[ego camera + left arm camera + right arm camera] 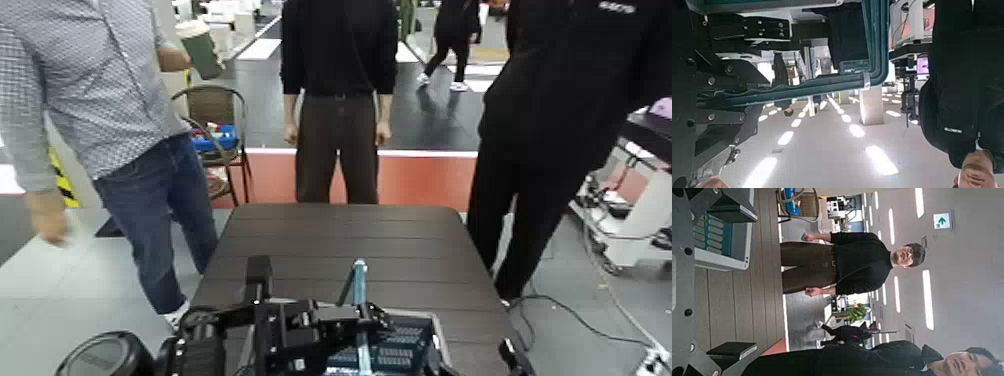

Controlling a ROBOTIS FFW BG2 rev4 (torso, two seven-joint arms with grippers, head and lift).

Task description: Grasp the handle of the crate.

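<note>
Grasp step: left jaws (pixel 372 316) above crate (pixel 408 342), apparently clamped on handle (pixel 360 272); right jaws (pixel 733 279) apart, beside crate. Next: confirm grip.

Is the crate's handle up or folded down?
Up: in the head view, the handle rises above the crate, with the left gripper at it.

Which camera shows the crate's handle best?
The left wrist view: there the handle is close up, with its long strap and rounded bend in plain sight. The head view shows it only as a thin upright strip, partly hidden by the left arm. The right wrist view shows a corner of the crate, no handle.
</note>
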